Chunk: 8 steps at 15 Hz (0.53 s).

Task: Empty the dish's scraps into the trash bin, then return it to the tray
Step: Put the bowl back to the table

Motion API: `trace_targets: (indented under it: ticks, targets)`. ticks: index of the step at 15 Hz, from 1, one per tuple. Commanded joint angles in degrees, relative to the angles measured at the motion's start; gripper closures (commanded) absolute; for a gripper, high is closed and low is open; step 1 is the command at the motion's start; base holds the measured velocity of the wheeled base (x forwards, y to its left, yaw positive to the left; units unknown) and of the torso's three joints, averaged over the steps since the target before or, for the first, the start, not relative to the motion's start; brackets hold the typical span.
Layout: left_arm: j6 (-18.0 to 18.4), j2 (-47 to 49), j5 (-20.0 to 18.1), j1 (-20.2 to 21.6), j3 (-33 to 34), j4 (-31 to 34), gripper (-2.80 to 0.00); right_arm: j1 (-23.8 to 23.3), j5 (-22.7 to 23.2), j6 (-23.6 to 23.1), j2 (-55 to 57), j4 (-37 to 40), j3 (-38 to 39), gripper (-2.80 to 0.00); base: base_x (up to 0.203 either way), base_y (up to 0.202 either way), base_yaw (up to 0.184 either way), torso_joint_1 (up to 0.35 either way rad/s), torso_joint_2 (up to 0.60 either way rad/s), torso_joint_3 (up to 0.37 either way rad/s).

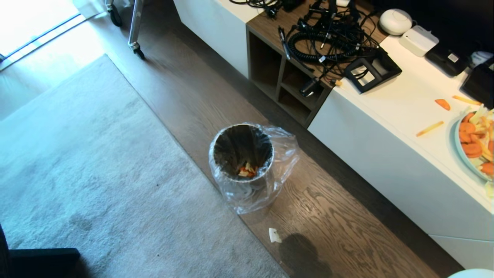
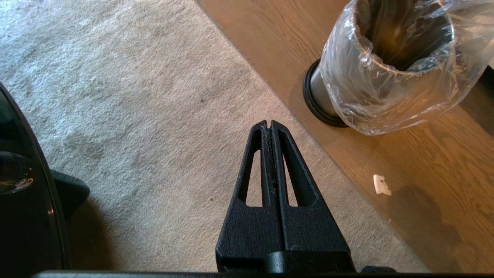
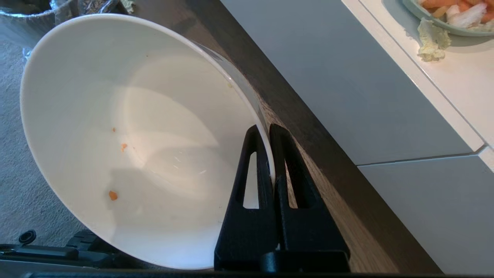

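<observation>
My right gripper point(image 3: 266, 129) is shut on the rim of the dish point(image 3: 173, 96), a deep white bowl tilted on its side. Only a few tiny orange crumbs point(image 3: 112, 195) cling inside it. The trash bin point(image 1: 211, 152) stands on the wood floor at the carpet's edge, with its clear liner folded over the rim. Orange and yellow scraps point(image 1: 247, 170) lie at its bottom. My left gripper point(image 2: 269, 124) hangs shut and empty over the carpet, short of the bin point(image 2: 386, 77). The tray is out of view.
A white cabinet point(image 1: 386, 154) runs along the right, bearing a plate of carrot slices and fries point(image 1: 476, 143), loose pieces and a tangle of cables point(image 1: 328, 34). A white scrap point(image 1: 274, 234) lies on the floor. A black round tabletop edge point(image 2: 23, 173) shows beside my left arm.
</observation>
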Motion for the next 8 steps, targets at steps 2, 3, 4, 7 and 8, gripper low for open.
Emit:
trace_targets:
  ticks: [2, 3, 4, 7, 8]
  targets:
    - [-0.14, -0.02, 0.05, 0.00, 0.00, -0.03, 0.00, 0.00, 0.05, -0.05, 0.18, -0.02, 0.00, 0.00, 0.000, 0.000, 0.000, 0.001, 0.00, 0.195]
    - [-0.14, -0.02, 0.05, 0.00, 0.00, -0.03, 0.00, 0.00, 0.05, -0.05, 0.18, -0.02, 0.00, 0.00, 0.000, 0.000, 0.000, 0.002, 0.00, 0.198]
    - [-0.14, -0.02, 0.05, 0.00, 0.00, -0.03, 0.00, 0.00, 0.05, -0.05, 0.18, -0.02, 0.00, 0.00, 0.000, 0.000, 0.000, 0.002, 0.00, 0.199]
    - [-0.14, -0.02, 0.05, 0.00, 0.00, -0.03, 0.00, 0.00, 0.05, -0.05, 0.18, -0.02, 0.00, 0.00, 0.000, 0.000, 0.000, -0.002, 0.00, 0.203]
    - [-0.14, -0.02, 0.05, 0.00, 0.00, -0.03, 0.00, 0.00, 0.05, -0.05, 0.18, -0.02, 0.00, 0.00, 0.000, 0.000, 0.000, 0.002, 0.00, 0.202]
